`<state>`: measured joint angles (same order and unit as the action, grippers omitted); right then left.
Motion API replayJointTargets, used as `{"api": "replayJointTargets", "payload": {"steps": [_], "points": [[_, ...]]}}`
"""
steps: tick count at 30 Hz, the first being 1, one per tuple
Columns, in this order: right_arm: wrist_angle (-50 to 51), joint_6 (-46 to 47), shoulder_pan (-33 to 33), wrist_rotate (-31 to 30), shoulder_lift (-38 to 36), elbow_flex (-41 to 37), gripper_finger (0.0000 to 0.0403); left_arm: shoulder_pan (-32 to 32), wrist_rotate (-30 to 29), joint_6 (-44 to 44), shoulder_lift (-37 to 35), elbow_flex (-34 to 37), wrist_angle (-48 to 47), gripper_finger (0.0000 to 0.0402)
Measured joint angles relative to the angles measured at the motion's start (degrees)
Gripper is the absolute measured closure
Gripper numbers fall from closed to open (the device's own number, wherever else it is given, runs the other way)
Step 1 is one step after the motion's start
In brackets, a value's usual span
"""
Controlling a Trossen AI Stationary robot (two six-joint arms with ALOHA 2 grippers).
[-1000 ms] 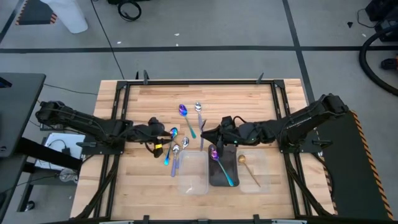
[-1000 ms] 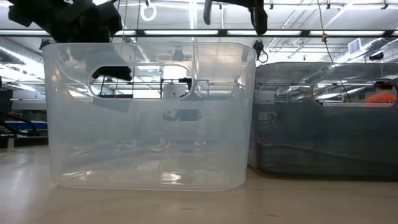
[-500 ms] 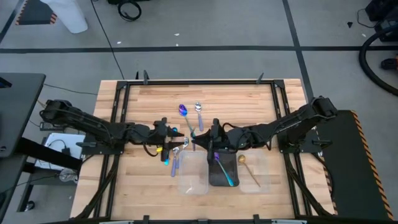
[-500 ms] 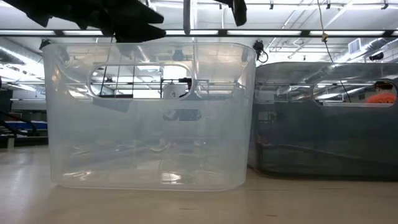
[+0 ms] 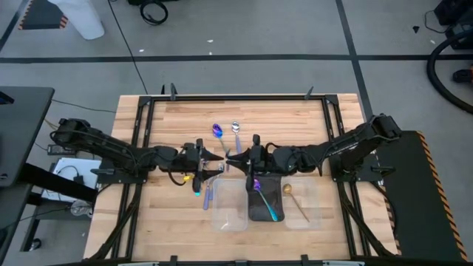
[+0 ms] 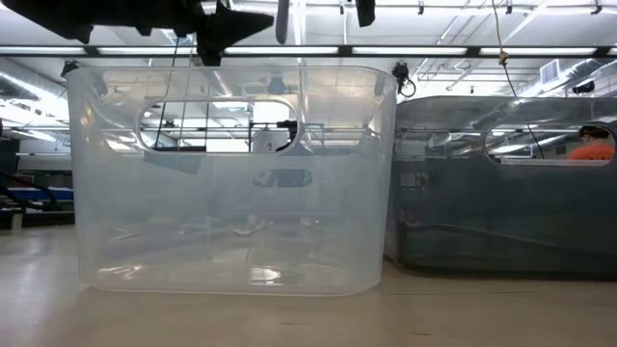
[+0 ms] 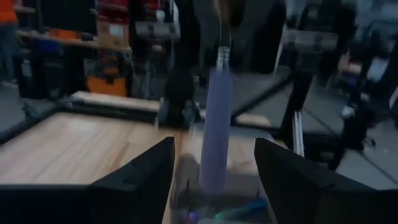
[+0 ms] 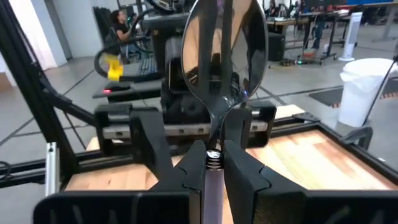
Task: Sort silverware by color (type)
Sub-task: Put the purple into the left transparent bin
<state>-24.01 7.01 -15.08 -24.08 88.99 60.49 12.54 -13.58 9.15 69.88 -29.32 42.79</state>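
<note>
The right gripper (image 8: 214, 163), out over the middle of the pale wooden slatted table (image 5: 170, 214), is pressed onto the neck of a shiny silver spoon with a lilac handle (image 8: 222, 68) and holds it upright in the air. The left gripper (image 5: 216, 157) faces it tip to tip. Its dark fingers (image 7: 134, 180) are spread wide on either side of the lilac handle, with none of them touching it as far as the left wrist view shows.

Just in front of the grippers, 3 rectangular trays stand in a row:
- A clear plastic tray (image 5: 230, 214) on the left, which looks to hold nothing.
- A dark smoky tray (image 5: 255, 214) in the middle, with an iridescent purple spoon with a teal handle (image 5: 264, 203) in it.
- Another clear tray (image 5: 314, 199) on the right, holding a gold spoon (image 5: 294, 198).

A purple-bowled spoon (image 5: 217, 131) and a small silver spoon (image 5: 236, 128) lie loose behind the grippers. A few more spoons (image 5: 207, 186) lie beside the left clear tray.

This reads as a hand-over of a silver spoon between the 2 arms. The left fingers would next need to close squarely on the handle before the right lets go. The left clear tray is the likely home for silver
</note>
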Motion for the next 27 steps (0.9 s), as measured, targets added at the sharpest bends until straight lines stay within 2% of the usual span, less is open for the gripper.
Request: {"api": "replayJointTargets", "payload": {"steps": [6, 12, 27], "points": [[-0.92, -1.16, 0.97, 1.1, -0.04, 0.0, 0.0357, -0.99, -0.09, -1.69, 5.46, -2.36, 6.21, 0.0175], [-1.62, -0.99, 1.38, 1.36, -0.02, 0.0, 0.0357, -1.49, -0.56, -4.16, 8.69, -4.82, 5.45, 0.018], [1.43, 0.52, 1.34, 1.18, -0.02, -0.02, 0.0357, -2.14, -1.49, -5.38, 8.86, -5.18, 4.59, 0.0292]]}}
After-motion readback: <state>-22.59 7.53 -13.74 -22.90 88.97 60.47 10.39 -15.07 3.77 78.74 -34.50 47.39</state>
